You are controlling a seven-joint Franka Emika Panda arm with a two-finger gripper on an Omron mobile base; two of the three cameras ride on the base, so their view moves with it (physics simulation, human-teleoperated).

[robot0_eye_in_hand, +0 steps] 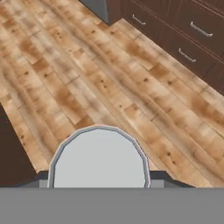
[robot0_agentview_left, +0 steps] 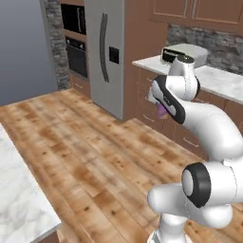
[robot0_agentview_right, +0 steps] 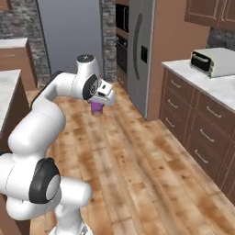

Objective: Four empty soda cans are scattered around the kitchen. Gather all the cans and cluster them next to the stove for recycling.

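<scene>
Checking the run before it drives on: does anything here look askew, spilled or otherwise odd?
Nothing stands out. The gripper holds the purple can upright above the wood floor, its silver top level in the hand view. No spill or damage shows on the floor, and the toaster oven sits squarely on the counter.

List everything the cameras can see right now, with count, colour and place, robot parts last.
purple-pink soda can: one, silver top, held up over the floor between the jaws
toaster oven: one, white with a dark front, on the marble counter
marble counter: white-grey, over brown wood drawers along the right wall
fridge: one, tall, grey, left of the counter
built-in wall oven: one, black, beside the fridge
wood plank floor: light brown, across the middle of the room
second marble counter: white-grey, at the near left edge
white arm's gripper: one, closed on the can
</scene>
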